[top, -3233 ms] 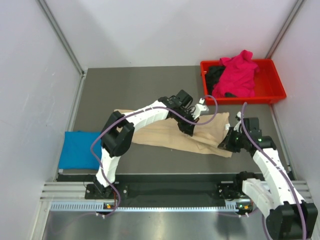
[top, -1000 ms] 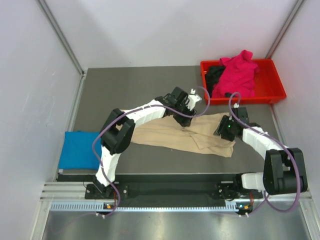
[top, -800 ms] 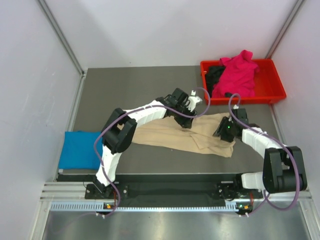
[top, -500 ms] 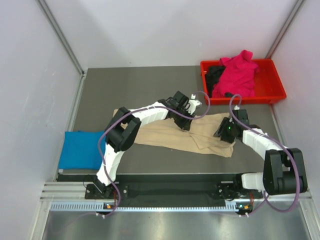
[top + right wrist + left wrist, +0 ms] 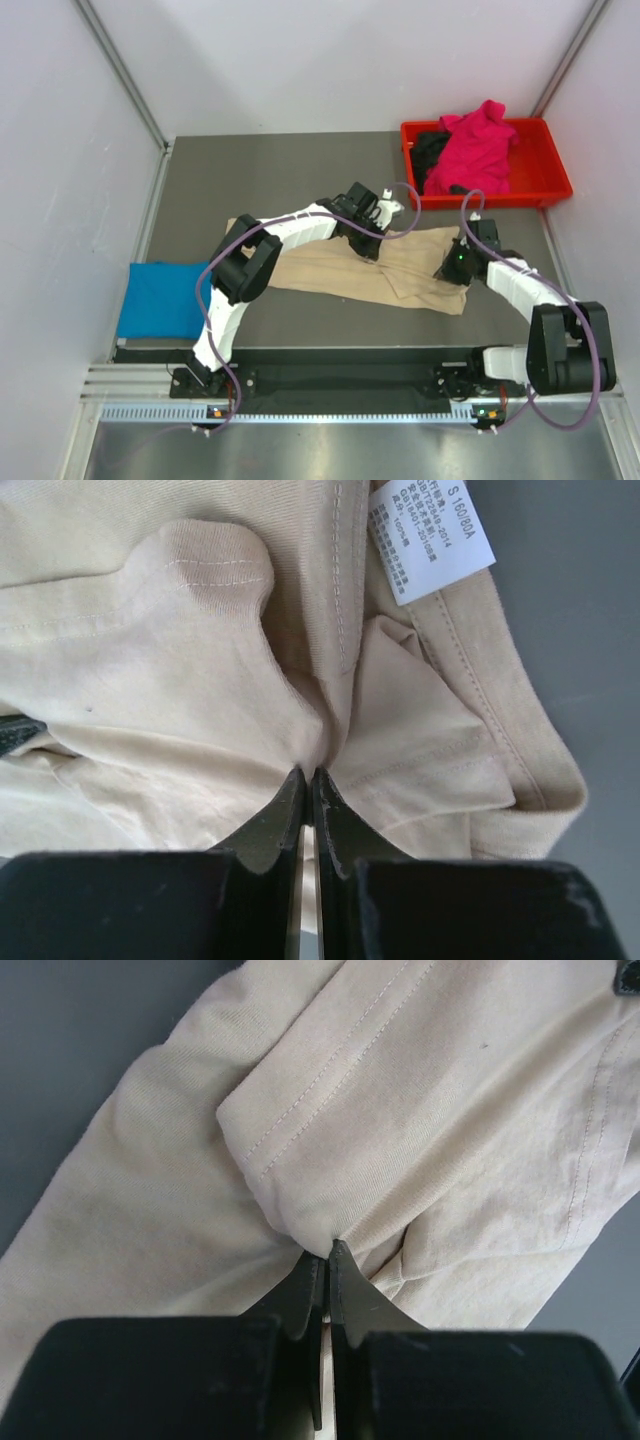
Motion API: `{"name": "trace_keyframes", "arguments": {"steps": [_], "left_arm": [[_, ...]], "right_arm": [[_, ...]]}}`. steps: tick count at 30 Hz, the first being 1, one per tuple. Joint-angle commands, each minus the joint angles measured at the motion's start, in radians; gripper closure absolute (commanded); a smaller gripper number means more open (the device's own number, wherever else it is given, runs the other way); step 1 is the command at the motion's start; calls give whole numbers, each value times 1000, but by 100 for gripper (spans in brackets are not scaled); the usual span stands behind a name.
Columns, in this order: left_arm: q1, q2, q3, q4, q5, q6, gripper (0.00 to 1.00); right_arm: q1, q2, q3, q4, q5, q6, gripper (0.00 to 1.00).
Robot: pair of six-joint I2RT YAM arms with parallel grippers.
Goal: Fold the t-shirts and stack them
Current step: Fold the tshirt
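The beige t-shirt [image 5: 320,270] lies spread and rumpled across the middle of the table. My left gripper [image 5: 372,248] is down on its upper middle, and in the left wrist view the gripper [image 5: 328,1250] is shut on a pinched fold of the beige cloth [image 5: 400,1110]. My right gripper [image 5: 447,268] sits on the shirt's right end. In the right wrist view it [image 5: 309,773] is shut on a pinch of the cloth [image 5: 180,660] near the white label [image 5: 430,540]. A folded blue t-shirt [image 5: 158,300] rests at the left. The magenta t-shirt [image 5: 480,150] and black t-shirt [image 5: 430,150] lie in the tray.
The red plastic tray [image 5: 545,192] stands at the back right corner. Grey walls close in the table on the left, back and right. The arm bases and a metal rail [image 5: 300,410] run along the near edge.
Both grippers are shut again on folds of the beige t-shirt. The arms have hardly shifted, and the shirt lies as before.
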Motion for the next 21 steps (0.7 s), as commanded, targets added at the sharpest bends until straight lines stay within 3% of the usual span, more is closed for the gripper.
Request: {"name": "trace_keyframes", "arguments": {"steps": [1,8,17,18,19,21], "left_arm": [[5,-37,44,-22,15,36,100],[9,-61,69,-85,41,69,100],[9,-31,44,-125,69,96,99],[8,-20,47,-128,71,94,93],[9,-14,52,-132,69,88,74],[9,-20,67,-137,69,82,55]], "right_arm": [[-9,-42,76,-80,36,-48,98],[-9,-105,108,-209,5,-82,100],[-11,-91,23,-189,-17,-79,100],[-9,-82,19,-180,-8,-81,93],[-9,-71,16,-171,24,-81,86],[-11,-45,22,-168,47,-79,71]]}}
